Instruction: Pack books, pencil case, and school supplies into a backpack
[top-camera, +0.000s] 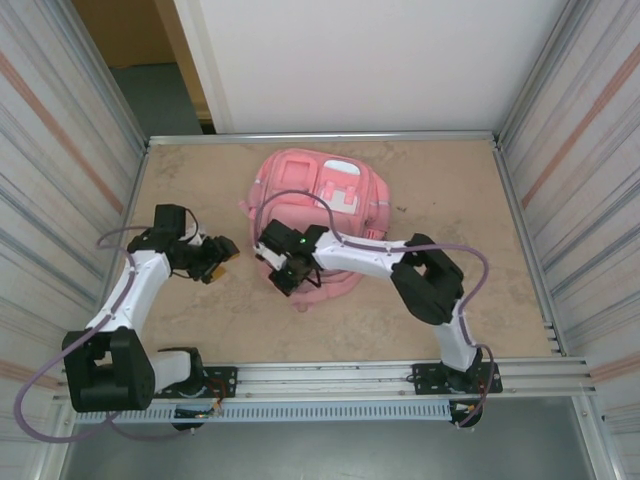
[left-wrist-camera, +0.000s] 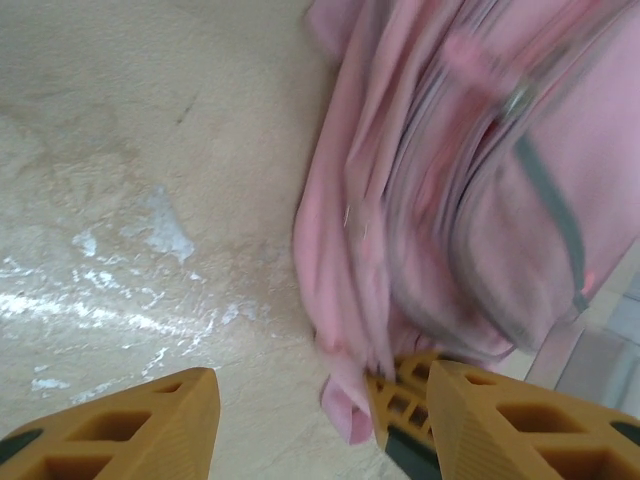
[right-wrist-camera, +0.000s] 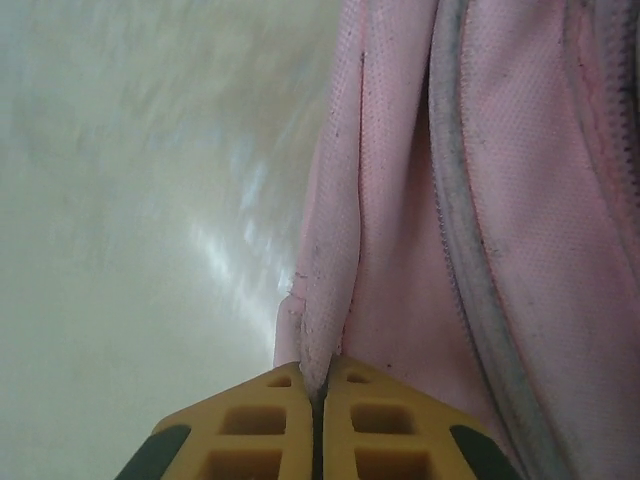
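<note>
— Backpack (top-camera: 335, 195), entry one: where does it lie?
— One pink backpack, flat on the tabletop (top-camera: 450, 210), about midway across and toward the far side, paler pink and white front pockets facing up. Near edge rumpled, a flap of pink cloth spreading toward my bases.
— Right gripper (top-camera: 283, 270), entry two?
— Mine, at the backpack's near left corner, the arm reaching in from the right. Clenched: both orange fingers (right-wrist-camera: 390, 420) pressed together, a thin fold of pink fabric pinched in the slit between them. From my right wrist, a grey seam runs up the cloth just right of that fold; pale tabletop lies to its left.
— Left gripper (top-camera: 218, 260), entry three?
— Mine also, low over bare tabletop just left of the backpack, beside its near left edge. Released: orange fingers (left-wrist-camera: 130, 430) spread wide, grasping nothing. From my left wrist, the backpack's pink folds hang along the right of the view, with a grey strap and a small metal piece blurred among them.
— Surface, entry four?
— Tabletop: pale, mottled, with glossy streaks under my left wrist.
</note>
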